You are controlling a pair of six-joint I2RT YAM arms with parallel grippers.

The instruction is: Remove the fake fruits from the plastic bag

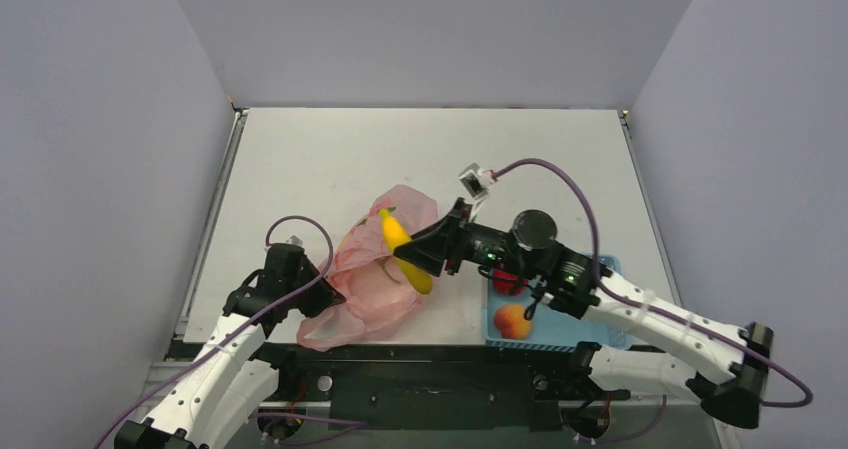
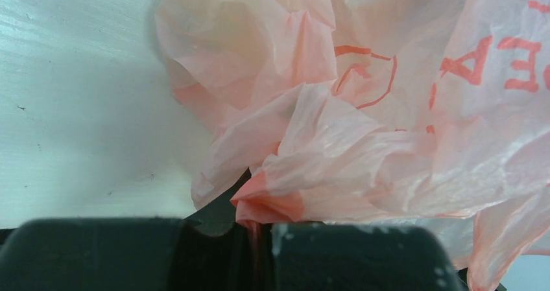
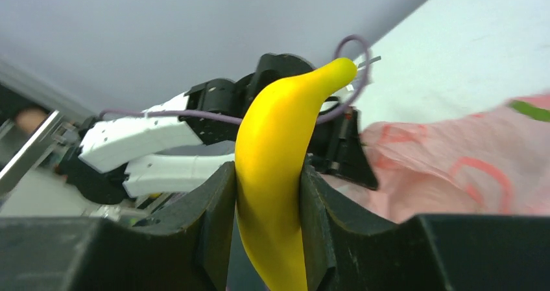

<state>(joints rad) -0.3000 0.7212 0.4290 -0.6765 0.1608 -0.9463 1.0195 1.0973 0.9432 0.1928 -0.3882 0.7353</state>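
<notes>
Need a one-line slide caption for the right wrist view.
Right-arm jaws closed on a yellow banana, lifted clear of the pink plastic bag, with the left arm behind.

Left wrist view: red printed lettering point(image 2: 499, 64) stands on the pink plastic bag point(image 2: 389, 148), near its right edge. It shows reversed; only "A" and "E" can be made out, and the word is cut off. No other readable text.

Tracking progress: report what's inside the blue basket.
A red tomato-like fruit and an orange peach lie in the blue basket. The right arm covers its far part, so anything beneath it is hidden.
</notes>
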